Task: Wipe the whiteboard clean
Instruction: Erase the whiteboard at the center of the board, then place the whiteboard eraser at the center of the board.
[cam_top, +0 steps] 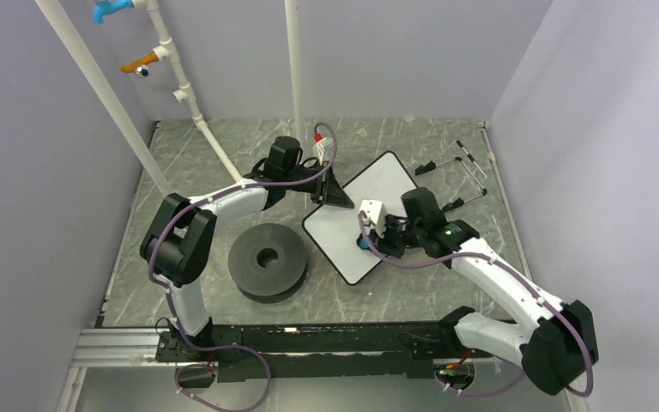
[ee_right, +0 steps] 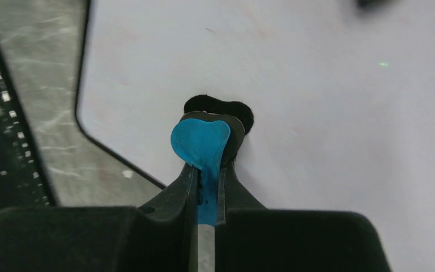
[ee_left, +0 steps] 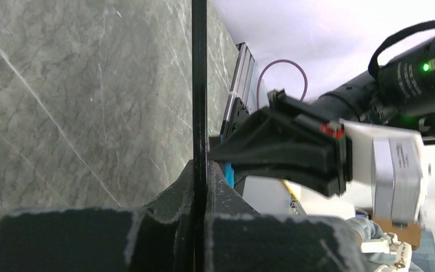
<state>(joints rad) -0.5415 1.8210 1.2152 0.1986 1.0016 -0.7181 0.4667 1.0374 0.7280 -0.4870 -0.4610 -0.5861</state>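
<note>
The whiteboard (cam_top: pixel 350 225) is held up skewed above the marble table and looks wiped white. My left gripper (cam_top: pixel 333 196) is shut on its far left edge; in the left wrist view the fingertips (ee_left: pixel 200 170) pinch the board's thin black edge (ee_left: pixel 199 85). My right gripper (cam_top: pixel 369 242) stands over the board's near part, shut on the small blue-and-black eraser (cam_top: pixel 364 243). From the right wrist, the gripper (ee_right: pixel 207 170) holds the blue eraser (ee_right: pixel 199 139), whose black felt presses on the white whiteboard (ee_right: pixel 328 90) near its corner.
A black disc (cam_top: pixel 266 260) with a centre hole sits left of the board. Several thin black-and-silver tools (cam_top: pixel 459 167) lie at the back right. White pipes (cam_top: pixel 196 112) rise at the back left. An aluminium rail (cam_top: pixel 120 348) runs along the near edge.
</note>
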